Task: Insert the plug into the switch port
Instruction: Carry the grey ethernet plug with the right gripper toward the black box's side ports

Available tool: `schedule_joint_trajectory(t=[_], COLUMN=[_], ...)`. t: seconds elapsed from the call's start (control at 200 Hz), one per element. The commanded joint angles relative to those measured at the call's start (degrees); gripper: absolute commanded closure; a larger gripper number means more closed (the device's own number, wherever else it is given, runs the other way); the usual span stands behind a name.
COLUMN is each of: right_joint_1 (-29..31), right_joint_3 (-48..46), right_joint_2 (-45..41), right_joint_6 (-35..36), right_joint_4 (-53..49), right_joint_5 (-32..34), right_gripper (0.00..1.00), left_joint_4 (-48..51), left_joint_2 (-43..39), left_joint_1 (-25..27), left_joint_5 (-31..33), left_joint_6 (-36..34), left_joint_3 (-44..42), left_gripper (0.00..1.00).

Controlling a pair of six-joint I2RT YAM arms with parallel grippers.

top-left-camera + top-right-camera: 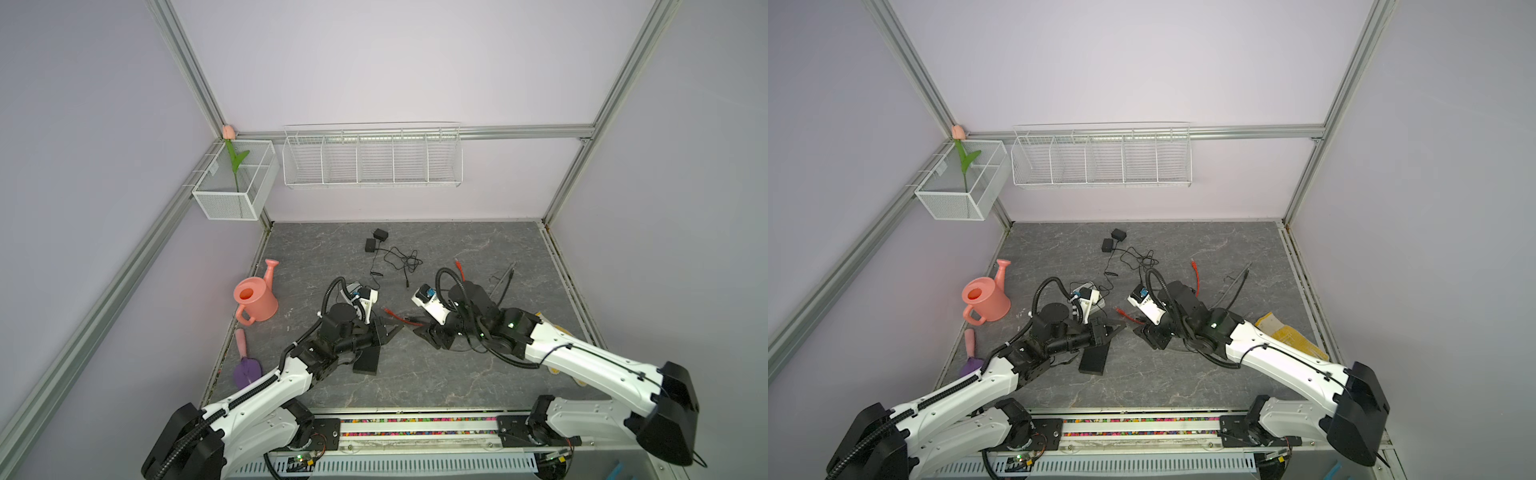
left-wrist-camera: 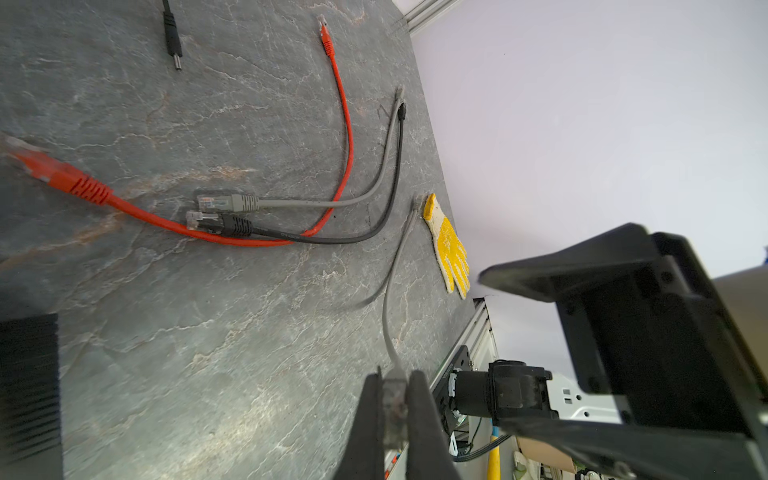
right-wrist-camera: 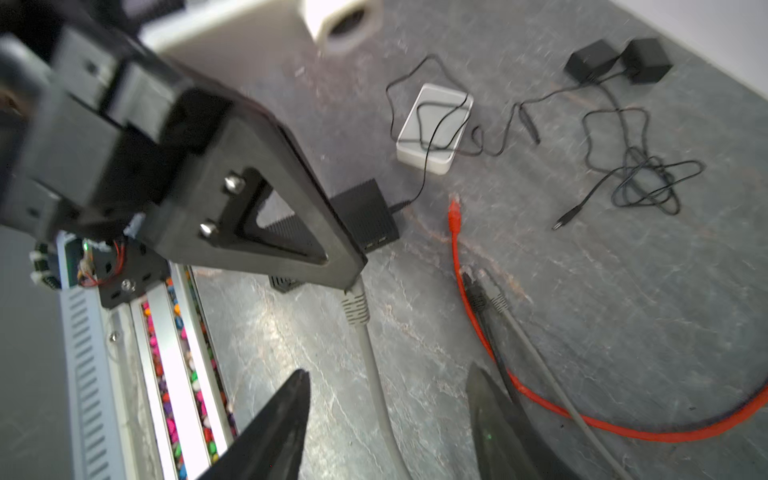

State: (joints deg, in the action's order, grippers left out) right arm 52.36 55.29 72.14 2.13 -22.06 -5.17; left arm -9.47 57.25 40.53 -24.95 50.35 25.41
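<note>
My left gripper [image 2: 395, 376] has its fingers pressed together on the grey network-cable plug [image 2: 394, 399], pinching it right at the fingertips. The plug hangs clear of the grey slate tabletop [image 2: 208, 332], near the ribbed black switch box [image 3: 365, 212], which lies flat there. My right gripper [image 3: 388, 372] has its fingers spread wide and grips nothing. The plug's grey cable [image 3: 365, 340] runs beyond their tips.

My first worry is that cable. If I swing the left arm toward the switch while the cable lies beyond the right fingertips, I judge it could catch on one and twist the plug in its shallow pinch.

The second is alignment. I cannot tell which way the plug's latch faces, and the small port openings [image 3: 380, 241] sit low on the switch's side, so a tilted approach would likely jam against the housing.

The third is the switch itself. Nothing braces it and it looks light, so pushing may simply slide it along the slate.

The loose red patch cable [image 3: 457, 232] and the dark and grey plugs [image 2: 224, 214] lie close by and could snag a finger.
</note>
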Motion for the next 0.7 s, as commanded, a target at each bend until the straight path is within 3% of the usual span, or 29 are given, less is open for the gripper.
schedule_joint_trajectory(t=[0.0,0.375,0.695], right_joint_1=[0.6,2.0,3.6], right_joint_3=[2.4,3.3,5.0], right_joint_2=[2.9,7.8,10.8], right_joint_6=[2.5,4.4,5.5], right_joint_4=[-4.6,-1.5,-1.1], right_joint_5=[-2.0,-2.7,-1.0], right_gripper=[0.46,0.53,0.69], left_joint_4=[-1.5,-0.7,-0.8], left_joint_2=[-0.7,-2.1,-2.9], left_joint_1=[0.1,-0.5,-0.9], left_joint_5=[0.1,0.5,0.3], left_joint_6=[-0.1,-0.1,0.1], left_joint_3=[-1.1,-2.2,-2.8], left_gripper=[1.0,1.0,1.0])
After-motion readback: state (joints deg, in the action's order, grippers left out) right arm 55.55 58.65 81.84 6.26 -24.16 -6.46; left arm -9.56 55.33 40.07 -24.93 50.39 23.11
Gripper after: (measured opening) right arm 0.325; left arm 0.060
